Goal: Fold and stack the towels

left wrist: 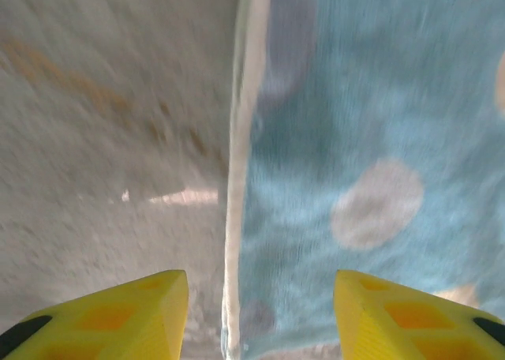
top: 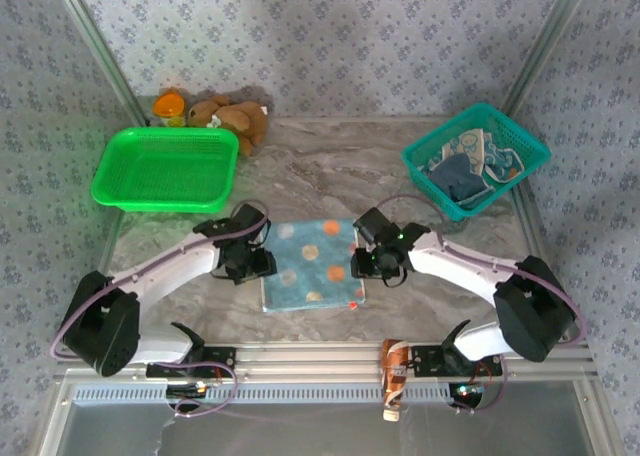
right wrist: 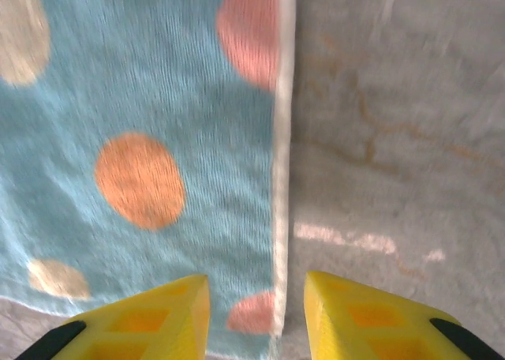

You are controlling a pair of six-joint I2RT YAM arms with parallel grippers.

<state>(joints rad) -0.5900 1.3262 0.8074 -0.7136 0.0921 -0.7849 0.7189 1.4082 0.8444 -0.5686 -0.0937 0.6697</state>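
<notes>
A light blue towel (top: 312, 266) with orange and pale polka dots lies flat at the table's middle. My left gripper (top: 262, 263) hovers at its left edge, my right gripper (top: 362, 266) at its right edge. In the left wrist view the towel (left wrist: 355, 163) and its cream hem run between the yellow fingers (left wrist: 150, 305) of the open left gripper (left wrist: 260, 320), which grips nothing. In the right wrist view the towel's (right wrist: 142, 139) white hem lies between the parted jaws of the right gripper (right wrist: 256, 320). More towels, one blue-grey (top: 458, 179) and one pale with blue print (top: 497, 156), lie crumpled in the teal basket (top: 520, 141).
An empty green basket (top: 165, 168) stands at the back left. A brown plush toy (top: 232, 119) and an orange cup-like object (top: 170, 106) sit behind it. Metal frame posts rise at both back corners. Bare marbled table (top: 330, 166) lies between the baskets.
</notes>
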